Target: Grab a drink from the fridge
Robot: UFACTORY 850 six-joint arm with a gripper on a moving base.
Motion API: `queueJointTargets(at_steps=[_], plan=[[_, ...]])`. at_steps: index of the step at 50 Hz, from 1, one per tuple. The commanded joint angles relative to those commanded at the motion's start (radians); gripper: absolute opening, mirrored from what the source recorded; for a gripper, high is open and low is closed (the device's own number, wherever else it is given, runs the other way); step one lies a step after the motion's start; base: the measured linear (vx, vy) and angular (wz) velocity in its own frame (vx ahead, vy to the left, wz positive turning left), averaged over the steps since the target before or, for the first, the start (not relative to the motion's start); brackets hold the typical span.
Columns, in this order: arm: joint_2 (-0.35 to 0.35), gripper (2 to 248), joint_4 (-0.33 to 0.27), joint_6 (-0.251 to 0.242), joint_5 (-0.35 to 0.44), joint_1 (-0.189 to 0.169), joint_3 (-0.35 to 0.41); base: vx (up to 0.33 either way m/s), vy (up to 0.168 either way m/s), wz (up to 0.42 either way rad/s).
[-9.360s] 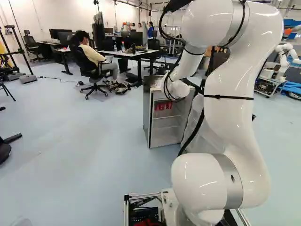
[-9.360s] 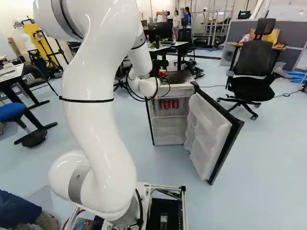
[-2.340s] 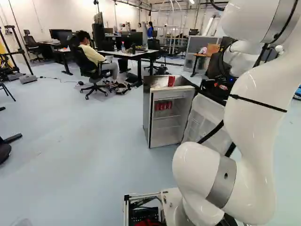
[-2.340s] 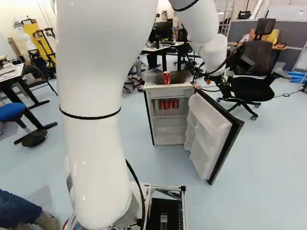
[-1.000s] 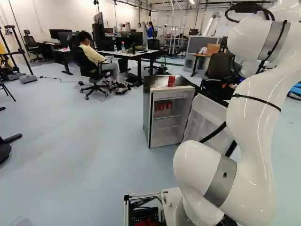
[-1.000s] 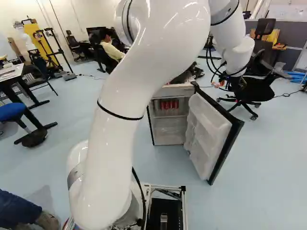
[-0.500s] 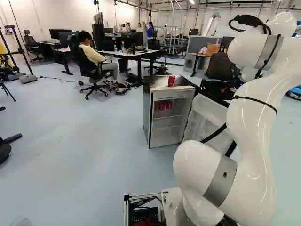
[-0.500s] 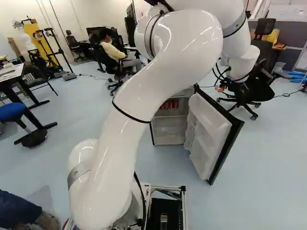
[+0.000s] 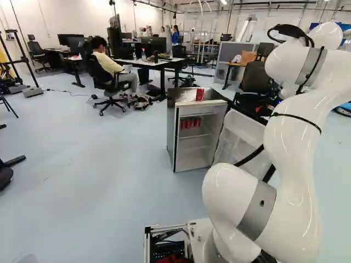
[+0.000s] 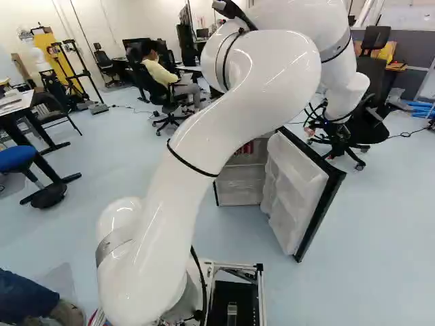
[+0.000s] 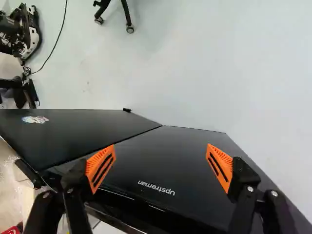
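White and jointed, the arm (image 10: 241, 102) leans further right in the right base view than it does a second ago, its wrist (image 10: 348, 97) lower and further right than 2.3 seconds ago. It now hides the fridge's top in that view and cuts across the red cans (image 9: 190, 123) inside. The black gripper (image 10: 319, 142) is beyond the open fridge door (image 10: 299, 190); in the wrist view its fingers are spread wide, with nothing pinched between the orange pads (image 11: 101, 168) and the door's dark outer face ahead. Whether they touch it cannot be told. One red drink can (image 9: 199, 94) stands on top of the fridge (image 9: 171, 134), in the same place as 2.3 seconds ago, apart from the gripper. The other cans remain on the upper shelf, and the door keeps its angle. The base has not moved.
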Motion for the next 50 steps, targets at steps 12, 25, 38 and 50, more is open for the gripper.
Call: queueJointTargets(at_steps=[12, 25, 38, 50], plan=[[0.0, 247, 0.0, 0.0, -0.001, 0.0, 0.0, 0.0, 0.0, 0.0], [0.005, 247, 0.0, 0.0, -0.001, -0.001, 0.008, 0.0, 0.0, 0.0], [0.021, 247, 0.0, 0.0, -0.004, -0.003, 0.032, 0.0, 0.0, 0.0], [0.039, 247, 0.0, 0.0, -0.012, -0.004, 0.059, 0.0, 0.0, 0.0]])
